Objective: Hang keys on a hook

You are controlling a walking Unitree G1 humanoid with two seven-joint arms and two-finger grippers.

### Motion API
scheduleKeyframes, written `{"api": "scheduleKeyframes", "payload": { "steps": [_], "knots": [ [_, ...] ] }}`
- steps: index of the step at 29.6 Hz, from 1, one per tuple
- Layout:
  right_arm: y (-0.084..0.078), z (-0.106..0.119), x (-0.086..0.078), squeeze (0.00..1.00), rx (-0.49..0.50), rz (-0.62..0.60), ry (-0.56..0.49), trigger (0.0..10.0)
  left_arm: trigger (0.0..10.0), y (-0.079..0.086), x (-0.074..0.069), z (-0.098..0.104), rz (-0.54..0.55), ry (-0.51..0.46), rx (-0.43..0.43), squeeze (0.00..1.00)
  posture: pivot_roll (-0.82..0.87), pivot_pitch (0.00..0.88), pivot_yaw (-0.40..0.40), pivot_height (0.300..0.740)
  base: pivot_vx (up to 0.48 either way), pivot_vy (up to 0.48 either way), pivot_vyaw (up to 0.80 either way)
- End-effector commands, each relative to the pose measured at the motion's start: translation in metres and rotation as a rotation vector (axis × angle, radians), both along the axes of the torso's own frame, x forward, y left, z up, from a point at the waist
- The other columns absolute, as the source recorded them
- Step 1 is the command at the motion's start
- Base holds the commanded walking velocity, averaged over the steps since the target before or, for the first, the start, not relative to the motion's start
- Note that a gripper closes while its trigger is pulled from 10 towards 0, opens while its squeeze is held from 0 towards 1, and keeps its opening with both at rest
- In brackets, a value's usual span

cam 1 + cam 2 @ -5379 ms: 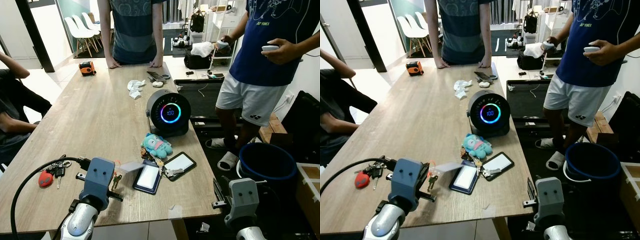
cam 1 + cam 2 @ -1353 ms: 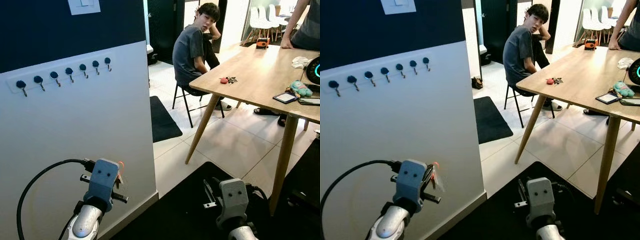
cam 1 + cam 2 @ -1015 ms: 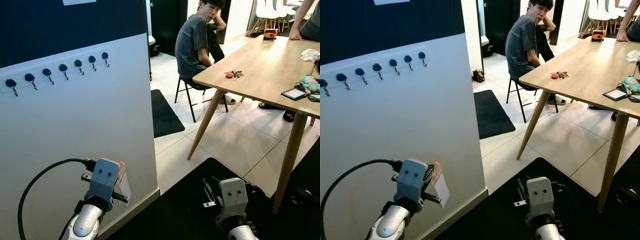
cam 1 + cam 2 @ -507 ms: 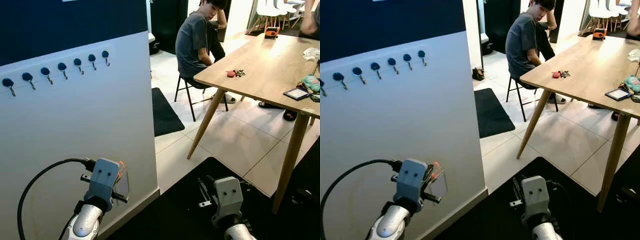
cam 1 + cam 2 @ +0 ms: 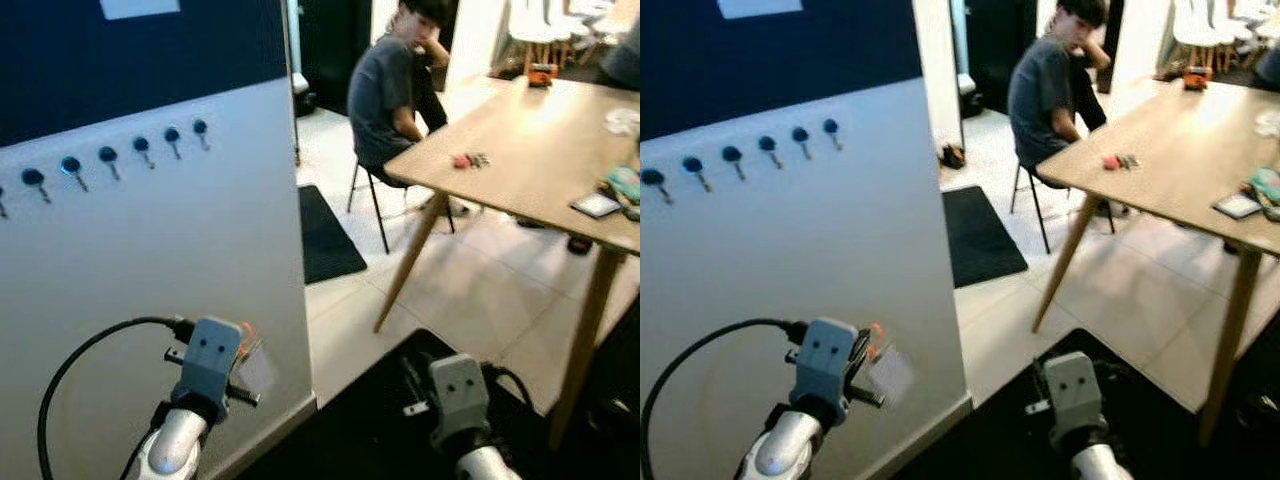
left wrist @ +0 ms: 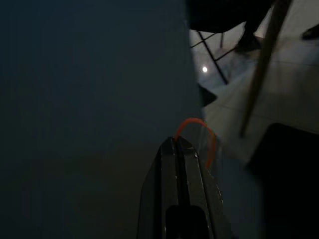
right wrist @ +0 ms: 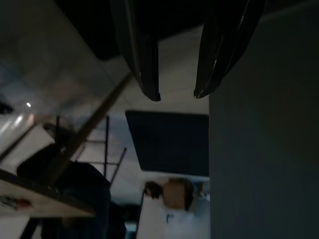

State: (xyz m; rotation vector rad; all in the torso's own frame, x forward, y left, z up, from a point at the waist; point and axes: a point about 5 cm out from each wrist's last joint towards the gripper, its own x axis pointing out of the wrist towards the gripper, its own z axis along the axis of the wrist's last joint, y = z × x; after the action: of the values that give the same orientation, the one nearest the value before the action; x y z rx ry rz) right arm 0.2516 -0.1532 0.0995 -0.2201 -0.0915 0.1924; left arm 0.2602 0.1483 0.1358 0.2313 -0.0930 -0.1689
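Note:
A row of dark hooks (image 5: 106, 155) runs along the white lower part of the wall, up and to my left. My left gripper (image 6: 179, 144) is held low in front of that wall, well below the hooks. It is shut on the keys (image 5: 252, 366), whose orange loop (image 6: 197, 123) arches past the fingertips. A clear tag (image 5: 890, 375) dangles from them, blurred. My right gripper (image 7: 177, 93) hangs low over a black mat, open, with nothing between its fingers.
The wall's corner edge (image 5: 300, 260) stands just right of my left arm. A wooden table (image 5: 540, 150) on slanted legs stands to the right, with a red key bunch (image 5: 462, 160) on it. A person (image 5: 385, 90) sits on a chair beyond it. Black mats (image 5: 330, 235) lie on the tiled floor.
Since the oldest frames I have left the table, carrying the keys, and now face the hook wall. Over the last second the view shifted slightly and blurred; the tag swings under the left gripper.

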Motion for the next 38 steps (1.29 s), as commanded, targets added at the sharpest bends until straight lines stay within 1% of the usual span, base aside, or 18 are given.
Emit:
{"api": "scheduleKeyframes", "payload": {
  "steps": [1,5,17,23,28,38],
  "knots": [
    [0.0062,-0.0047,-0.0018,0.0,0.003,0.023,0.019,10.0,10.0,0.0057,-0.0014,-0.0016,0.019,0.008,0.02,0.0,0.05,0.112,0.077,0.74,0.416,0.0,0.75],
    [0.0065,-0.0051,-0.0019,0.0,0.0,0.026,0.02,10.0,10.0,0.0059,-0.0017,-0.0019,0.021,0.009,0.017,0.0,0.05,0.112,0.076,0.74,0.354,0.0,0.8],
    [0.0074,-0.006,-0.0034,0.0,0.002,0.038,0.024,10.0,10.0,0.0074,-0.0035,-0.0028,0.029,0.013,0.014,0.0,0.05,0.112,0.074,0.74,0.0,0.0,0.76],
    [0.0083,-0.0065,-0.0038,0.0,0.014,0.045,0.031,10.0,10.0,0.0079,-0.0036,-0.0035,0.031,0.019,0.019,0.0,0.05,0.112,0.075,0.74,0.0,0.0,0.0],
    [0.01,-0.0067,-0.0044,0.0,0.043,0.051,0.037,10.0,10.0,0.0079,-0.0034,-0.0037,0.033,0.022,0.025,0.0,0.05,0.114,0.076,0.74,0.0,0.0,0.0],
    [0.0107,-0.007,-0.004,0.0,0.049,0.05,0.039,10.0,10.0,0.0079,-0.0042,-0.004,0.031,0.024,0.021,0.0,0.05,0.115,0.077,0.74,0.0,0.0,0.0]
  ]
}}
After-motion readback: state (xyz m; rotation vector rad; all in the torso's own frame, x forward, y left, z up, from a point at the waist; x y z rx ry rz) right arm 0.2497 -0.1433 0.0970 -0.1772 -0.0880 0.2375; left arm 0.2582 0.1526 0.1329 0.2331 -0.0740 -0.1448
